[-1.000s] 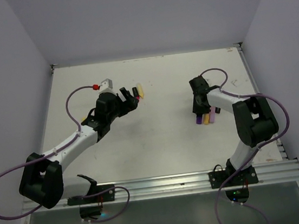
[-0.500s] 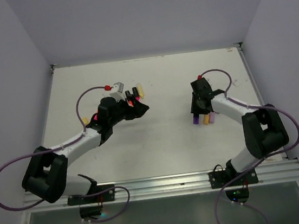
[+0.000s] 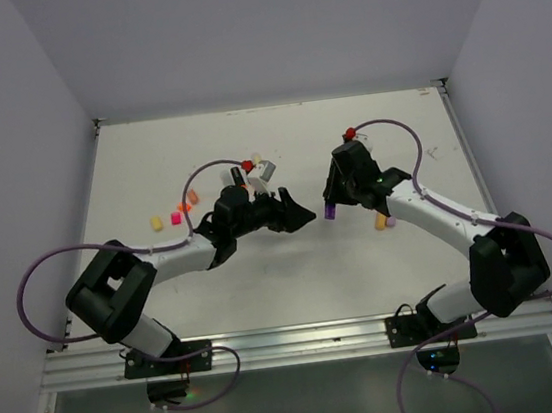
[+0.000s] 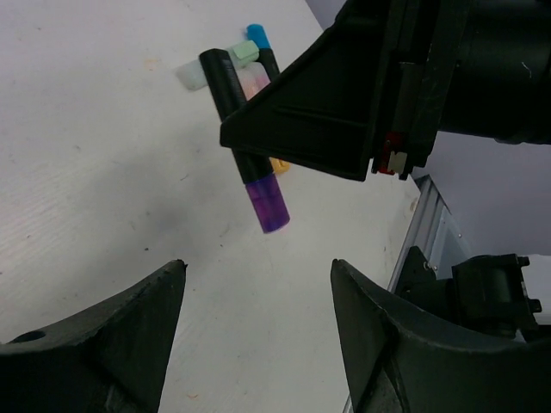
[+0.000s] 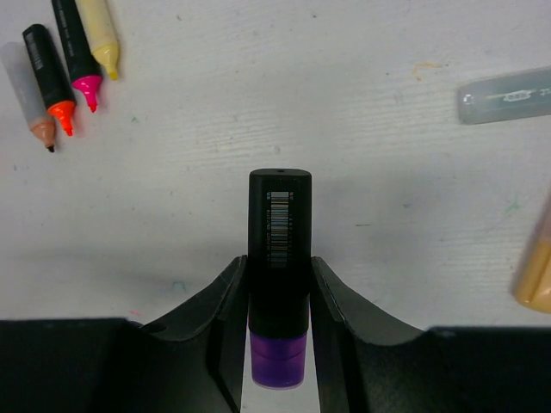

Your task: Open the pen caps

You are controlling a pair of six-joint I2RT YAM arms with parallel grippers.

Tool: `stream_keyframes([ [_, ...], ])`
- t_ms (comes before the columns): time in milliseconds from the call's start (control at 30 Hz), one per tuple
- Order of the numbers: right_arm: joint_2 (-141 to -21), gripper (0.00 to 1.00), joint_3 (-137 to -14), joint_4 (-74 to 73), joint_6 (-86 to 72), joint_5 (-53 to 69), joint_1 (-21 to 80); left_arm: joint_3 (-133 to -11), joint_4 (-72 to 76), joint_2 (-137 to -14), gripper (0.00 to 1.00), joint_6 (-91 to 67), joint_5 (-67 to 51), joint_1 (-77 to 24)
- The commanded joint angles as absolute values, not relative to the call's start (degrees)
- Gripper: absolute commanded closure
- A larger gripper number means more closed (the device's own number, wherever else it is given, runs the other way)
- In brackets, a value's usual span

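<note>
My right gripper [image 5: 278, 267] is shut on the black body of a highlighter [image 5: 280, 228], held off the table. Its purple cap [image 5: 277, 357] pokes out below the fingers. In the top view that cap [image 3: 330, 212] points toward my left gripper [image 3: 300, 220], a short gap away. In the left wrist view the purple cap [image 4: 269, 206] hangs ahead of my left gripper [image 4: 256, 265], which is open with nothing between its fingers. Loose yellow [image 3: 156, 222], pink [image 3: 175, 218] and orange [image 3: 185, 206] caps lie on the table at the left.
Uncapped highlighters with orange [image 5: 53, 82], pink [image 5: 82, 60] and yellow [image 5: 102, 34] tips lie together behind the left arm. A peach pen [image 3: 380, 221] lies under the right arm. Capped blue [image 4: 258, 39] and green [image 4: 245, 53] pens lie beyond the held one.
Both arms swung toward the table's middle. The right gripper lifted the purple highlighter away from the pens beside it. The left gripper's jaws narrowed somewhat.
</note>
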State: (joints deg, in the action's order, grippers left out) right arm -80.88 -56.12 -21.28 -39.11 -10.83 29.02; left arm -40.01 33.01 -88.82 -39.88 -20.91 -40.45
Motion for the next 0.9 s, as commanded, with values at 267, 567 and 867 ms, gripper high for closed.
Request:
stream_keyframes([
  [267, -80.8, 1.00, -59.3, -17.1, -43.7, -12.4, 32.6, -46.6, 38.8, -97.3, 0.33, -43.4, -21.5, -44.6],
  [567, -80.1, 1.00, -59.1, -16.4, -44.5, -11.0, 32.9, -47.8, 39.1, -99.1, 0.37, -44.0, -21.4, -45.3],
  [867, -79.5, 1.00, -58.5, -15.7, -45.4, -10.9, 33.9, -48.6, 38.6, -99.4, 0.44, -43.9, -20.3, -45.3],
])
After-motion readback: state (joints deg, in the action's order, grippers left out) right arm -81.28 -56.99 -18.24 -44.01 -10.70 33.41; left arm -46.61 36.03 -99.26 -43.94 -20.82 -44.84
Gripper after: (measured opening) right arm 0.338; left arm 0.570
